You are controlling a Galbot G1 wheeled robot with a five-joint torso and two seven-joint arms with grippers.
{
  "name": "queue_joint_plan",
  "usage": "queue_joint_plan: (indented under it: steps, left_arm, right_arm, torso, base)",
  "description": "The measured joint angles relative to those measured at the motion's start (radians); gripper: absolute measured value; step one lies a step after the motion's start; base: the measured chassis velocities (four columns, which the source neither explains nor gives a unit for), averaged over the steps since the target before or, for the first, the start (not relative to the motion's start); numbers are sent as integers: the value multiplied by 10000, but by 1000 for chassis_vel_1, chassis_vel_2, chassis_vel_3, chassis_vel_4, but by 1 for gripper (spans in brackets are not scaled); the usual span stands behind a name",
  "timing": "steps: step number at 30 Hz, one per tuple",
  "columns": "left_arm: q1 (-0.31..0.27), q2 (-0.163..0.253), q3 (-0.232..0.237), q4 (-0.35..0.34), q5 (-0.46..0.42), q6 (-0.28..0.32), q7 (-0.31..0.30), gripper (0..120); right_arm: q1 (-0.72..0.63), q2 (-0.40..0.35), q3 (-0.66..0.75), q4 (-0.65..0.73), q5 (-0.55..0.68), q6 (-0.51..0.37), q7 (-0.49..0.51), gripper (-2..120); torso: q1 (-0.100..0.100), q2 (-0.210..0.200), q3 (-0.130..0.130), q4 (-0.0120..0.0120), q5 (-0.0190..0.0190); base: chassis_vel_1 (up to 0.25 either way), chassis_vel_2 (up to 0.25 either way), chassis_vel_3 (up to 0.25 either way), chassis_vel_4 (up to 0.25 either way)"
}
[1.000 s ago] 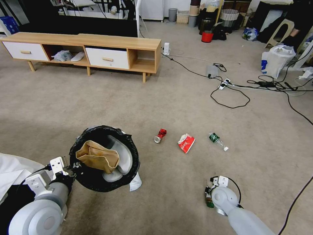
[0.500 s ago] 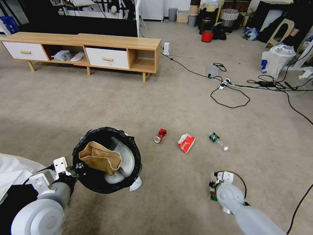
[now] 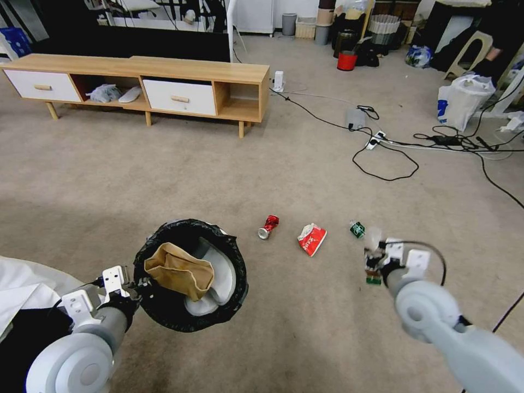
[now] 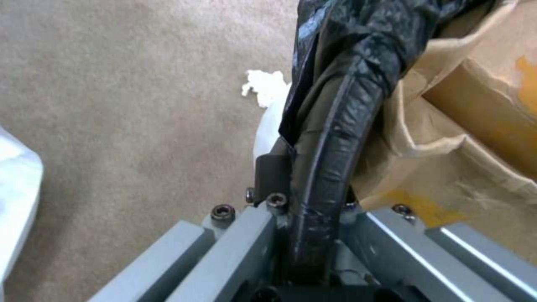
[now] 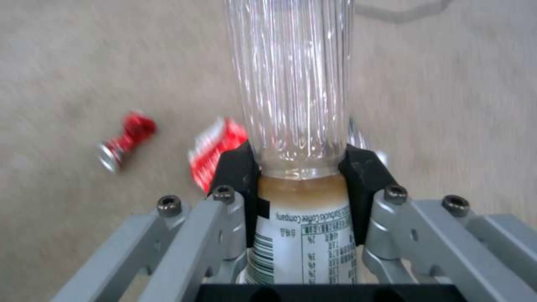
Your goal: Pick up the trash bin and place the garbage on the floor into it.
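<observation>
The left gripper (image 4: 313, 218) is clamped on the black-bagged rim of the small round white plastic trash bin (image 3: 191, 275), a crumpled brown paper bag (image 3: 179, 271) inside. The right gripper (image 5: 302, 167) pinches a clear plastic bottle (image 5: 293, 84); beyond its jaws lie a crushed red can (image 3: 268, 226) and red-white snack wrapper (image 3: 311, 239).

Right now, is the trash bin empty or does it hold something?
Not empty: the trash bin, gripped at its rim by the left gripper, holds a crumpled brown paper bag.

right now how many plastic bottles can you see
2. One bottle is clamped in the right gripper, raised over the carpet; the other, a green-labelled bottle, lies on the floor just beyond that gripper, partly hidden.
</observation>
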Motion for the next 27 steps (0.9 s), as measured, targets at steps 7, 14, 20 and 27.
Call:
queue_joint_plan:
  steps: [7, 14, 20, 27]
  left_arm:
    - [-35, -17, 280, -10, -303, 208, -160, 0]
    - [-215, 81, 658, 72, -343, 425, -166, 0]
    - [-432, 186, 1304, 208, 66, 472, -6, 0]
    - [-876, 212, 1959, 358, 270, 563, 11, 0]
  right_arm:
    - [269, -621, 378, 819, -573, 567, -1319, 26]
    - [1091, -1233, 215, 1383, -1232, 1183, -3233, 26]
    - [1300, -1533, 180, 1770, -1262, 1515, -4080, 26]
    - [1470, -1767, 87, 2069, -1249, 1936, -4857, 26]
  torso:
    - [0, 0, 0, 0, -2]
    - [0, 0, 0, 2, 1]
    - [0, 0, 0, 0, 0]
    - [0, 0, 1, -1, 0]
  base:
    - [0, 0, 0, 0]
    - [0, 0, 0, 0]
    - [0, 0, 0, 0]
    - [0, 0, 0, 0]
